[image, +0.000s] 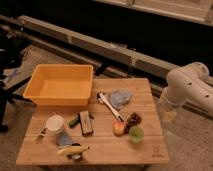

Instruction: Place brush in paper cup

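- Camera view showed the brush [111, 106] lying flat on the wooden table [145, 142], near its middle. It slanted from just right of the yellow bin [59, 101] toward the front right.
- One side of the brush ran along a blue-grey cloth [121, 97]; whether the two touched could not be told.
- The paper cup [54, 123] stood upright near the front left of the table, well apart from the brush. A tan-topped block [86, 122] lay between them, and nothing stuck out of the cup's mouth.
- The gripper [169, 116] hung just off the table's right edge, below the white arm [192, 85]. It was well apart from the brush and farther still from the paper cup. Its fingers stood spread and pinched nothing.
- Judged from that layout, no part of the task was done: the brush was untouched and the cup held nothing visible.
- All of the work seemed to be left: reaching in over the table, closing on the slim handle, lifting it, carrying it left past the block, and lowering it into the cup before letting go.
- The small green cup [136, 134] stood at the front right, nearer the brush than the paper cup did, so it looked like the container most easily mistaken for the target.
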{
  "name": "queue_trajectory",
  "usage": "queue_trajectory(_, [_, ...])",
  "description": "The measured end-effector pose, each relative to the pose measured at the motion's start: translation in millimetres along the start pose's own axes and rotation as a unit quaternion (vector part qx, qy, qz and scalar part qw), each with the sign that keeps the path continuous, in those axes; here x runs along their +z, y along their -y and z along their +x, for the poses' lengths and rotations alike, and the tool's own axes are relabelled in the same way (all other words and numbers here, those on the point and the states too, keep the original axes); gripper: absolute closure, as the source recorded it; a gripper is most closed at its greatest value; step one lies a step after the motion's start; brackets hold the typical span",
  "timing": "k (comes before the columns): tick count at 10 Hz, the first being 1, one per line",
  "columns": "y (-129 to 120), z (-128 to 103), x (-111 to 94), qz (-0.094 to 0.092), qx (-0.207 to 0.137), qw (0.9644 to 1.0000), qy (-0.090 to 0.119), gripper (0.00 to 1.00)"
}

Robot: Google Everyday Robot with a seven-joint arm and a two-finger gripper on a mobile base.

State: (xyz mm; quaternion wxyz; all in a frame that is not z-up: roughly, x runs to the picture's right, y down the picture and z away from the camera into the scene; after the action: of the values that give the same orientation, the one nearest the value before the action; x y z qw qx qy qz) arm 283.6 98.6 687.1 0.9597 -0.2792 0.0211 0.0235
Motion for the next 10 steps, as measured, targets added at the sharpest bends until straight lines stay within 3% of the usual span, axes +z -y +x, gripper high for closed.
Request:
queue_trajectory(2, [8.7, -13.8, 2.8, -0.032, 0.006, 0.9989, -0.033, 0.35])
queue_trajectory(5, [30.6, -65.7, 1.9, -0.066, 0.03, 0.9952, -0.065, 0.35])
queue_trajectory(7, [54.2, -99.7, 2.2, -0.088, 0.076, 0.9913, -0.062, 0.35])
queue_trajectory(10, [71.8, -133.1, 5.5, -0.113, 0.129, 0.9849, -0.023, 0.35])
